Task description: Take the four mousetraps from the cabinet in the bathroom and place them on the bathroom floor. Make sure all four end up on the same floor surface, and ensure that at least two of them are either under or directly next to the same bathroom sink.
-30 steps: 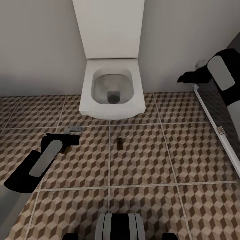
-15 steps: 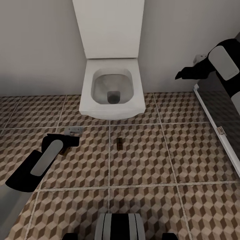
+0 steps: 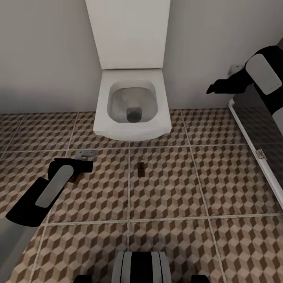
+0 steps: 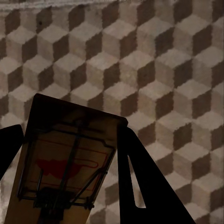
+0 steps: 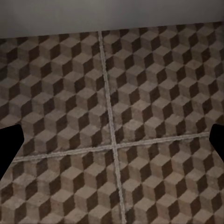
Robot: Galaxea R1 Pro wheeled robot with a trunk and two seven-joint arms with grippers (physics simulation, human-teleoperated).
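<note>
Cube-patterned bathroom floor [image 3: 169,188] lies close under the left gripper [image 3: 80,167], its fingers clamped on a mousetrap [image 4: 65,163]; another mousetrap [image 3: 141,168] rests nearby, before the toilet [image 3: 131,106].

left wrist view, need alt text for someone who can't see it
A mousetrap, a tan wooden board with dark wire parts and red print, sits between the left claw's dark fingers, above the bathroom floor of brown, beige and grey cube-pattern tiles.
</note>
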